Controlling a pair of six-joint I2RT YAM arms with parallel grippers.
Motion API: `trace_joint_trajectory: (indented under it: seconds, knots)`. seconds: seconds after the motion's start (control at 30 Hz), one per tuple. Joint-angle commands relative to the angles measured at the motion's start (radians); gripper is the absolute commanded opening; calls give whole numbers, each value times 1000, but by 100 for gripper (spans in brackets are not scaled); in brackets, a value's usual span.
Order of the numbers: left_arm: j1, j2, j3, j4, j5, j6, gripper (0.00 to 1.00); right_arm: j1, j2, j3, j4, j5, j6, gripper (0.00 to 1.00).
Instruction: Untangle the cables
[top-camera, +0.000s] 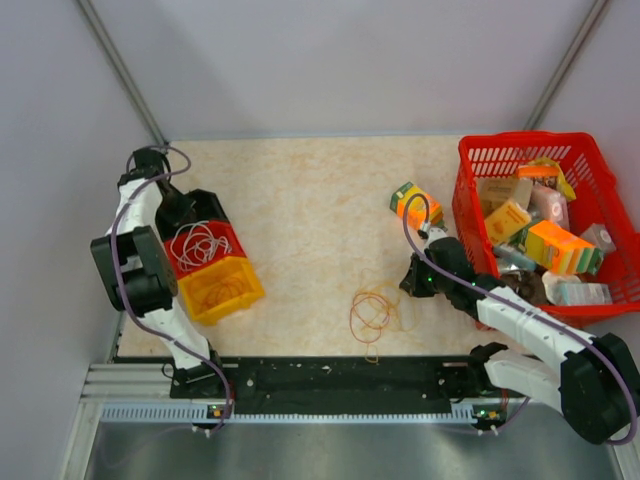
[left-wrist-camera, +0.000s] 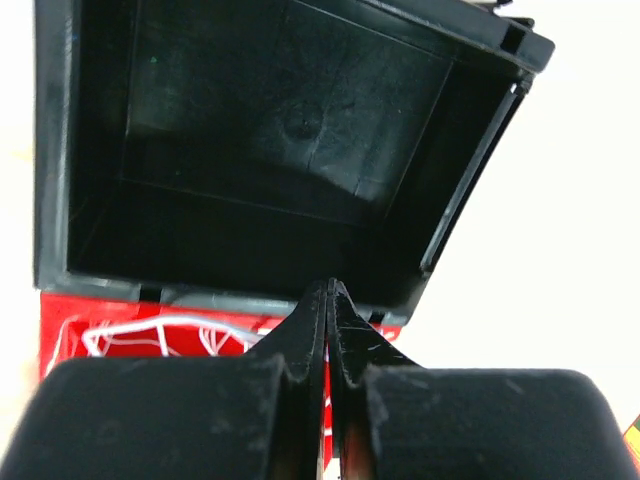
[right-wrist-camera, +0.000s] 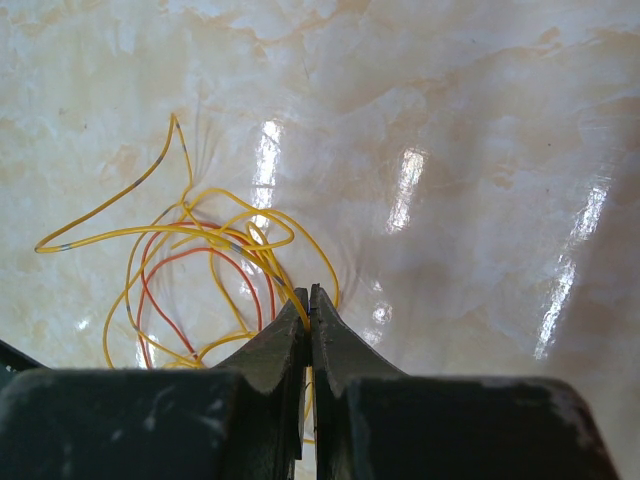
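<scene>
Top view: my left gripper (top-camera: 183, 212) hangs over the black bin (top-camera: 212, 203) at the far left of the table (top-camera: 300, 200), fingers too small here to judge. Just nearer sits the red bin (top-camera: 232, 236) with white cables (top-camera: 200, 243) looped inside, then the yellow bin (top-camera: 250, 280) touching it. The tangle of cables (top-camera: 371, 314), orange and yellow loops, lies on the bare tabletop near the front edge, right of centre. My right gripper (top-camera: 408, 284) is low, just to the right of that tangle. Behind it lies an orange-and-green box (top-camera: 414, 204), and a red basket (top-camera: 465, 200) full of packages fills the right side. Left wrist view: my left gripper (left-wrist-camera: 328, 292) has its fingers pressed together, nothing between them, tips over the near wall of the black bin (left-wrist-camera: 250, 130). The red bin (left-wrist-camera: 60, 315) and its white cables (left-wrist-camera: 150, 330) show below and to the left. Right wrist view: my right gripper (right-wrist-camera: 308, 297) is pressed tight, tips down at the table (right-wrist-camera: 450, 150). The tangle of cables (right-wrist-camera: 200, 255), yellow strands over red ones, spreads left of the tips, and its nearest yellow loops run right up to them. Whether a strand is nipped, I cannot tell.
</scene>
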Motion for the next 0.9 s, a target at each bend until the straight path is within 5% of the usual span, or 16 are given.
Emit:
trace_joint_trajectory:
  seconds: [0.0,0.87]
  knots:
    - [-7,-127,-30,3,-43,-8,0,-8,-1,-13,37,-2,-13,0]
    - [-7,-254,-298,99,17,39,1,-6,-9,-19,38,-7,-12,0]
